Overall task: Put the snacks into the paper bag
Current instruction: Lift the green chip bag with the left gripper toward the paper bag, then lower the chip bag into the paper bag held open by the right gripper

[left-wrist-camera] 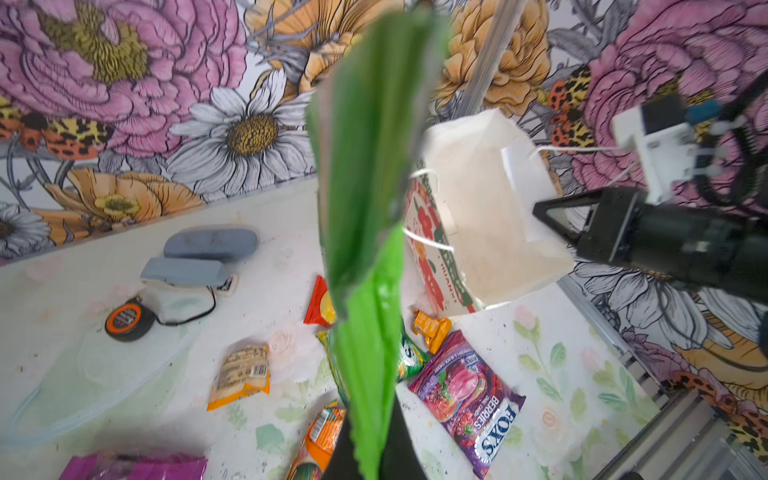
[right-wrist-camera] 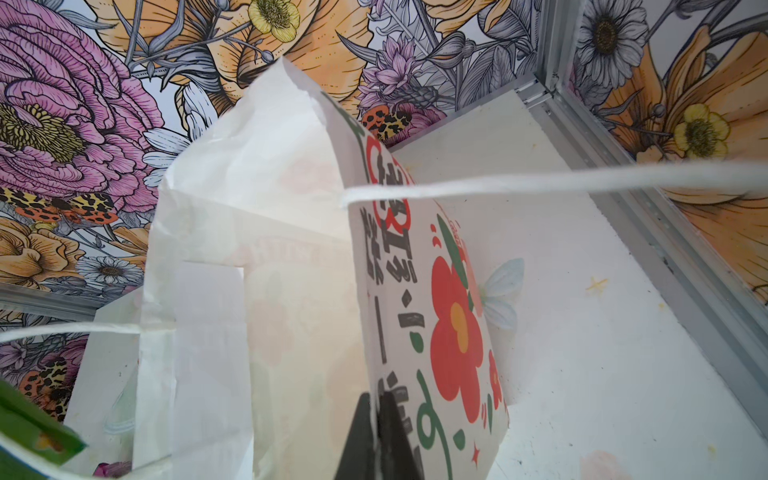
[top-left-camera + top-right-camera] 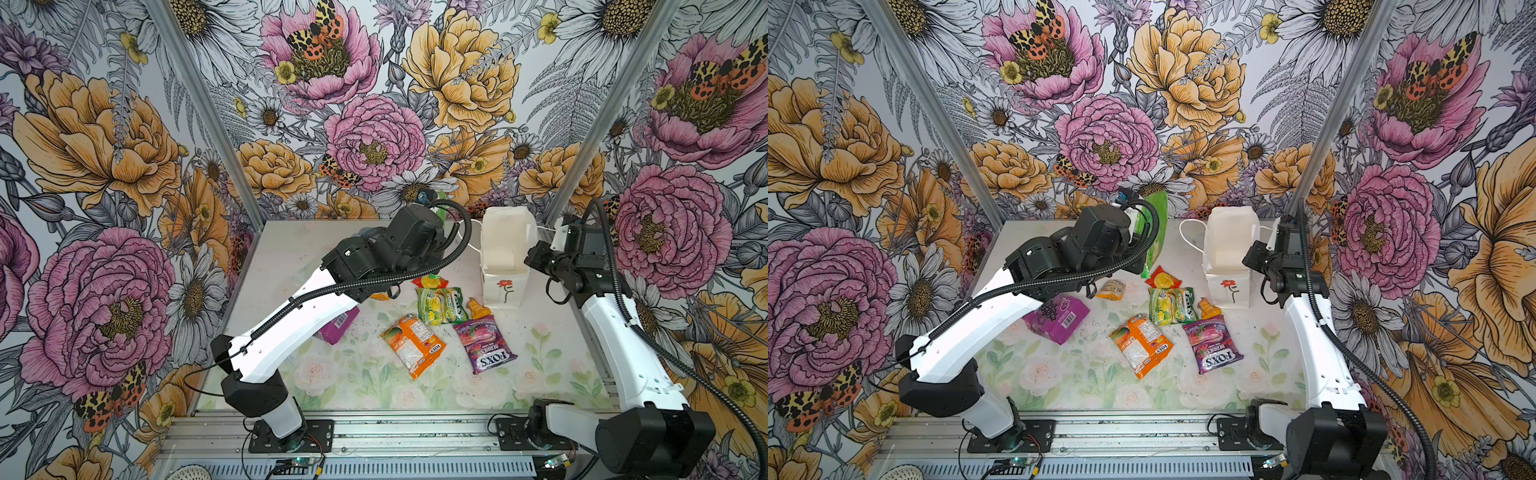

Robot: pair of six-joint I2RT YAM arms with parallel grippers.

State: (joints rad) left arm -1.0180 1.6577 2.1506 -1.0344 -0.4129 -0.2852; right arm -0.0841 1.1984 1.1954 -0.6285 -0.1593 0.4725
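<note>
LEFT: My left gripper (image 1: 372, 457) pinches the green chips packet (image 1: 365, 166) aloft, with the paper bag (image 1: 490, 216) just beside it. The wide packet may snag the rim.

RIGHT: My right gripper (image 2: 376, 440) clamps the bag's wall; the paper could tear.

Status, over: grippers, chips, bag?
Left gripper shut on green chips packet, aloft beside paper bag, not yet in. Right gripper shut on bag wall, mouth open. Nothing blocking.

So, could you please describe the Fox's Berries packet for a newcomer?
Start at the white paper bag with the red flower. The Fox's Berries packet lies flat just in front of it. Unlike the orange packet and green-yellow packet nearby, it is purple with white lettering.
</note>
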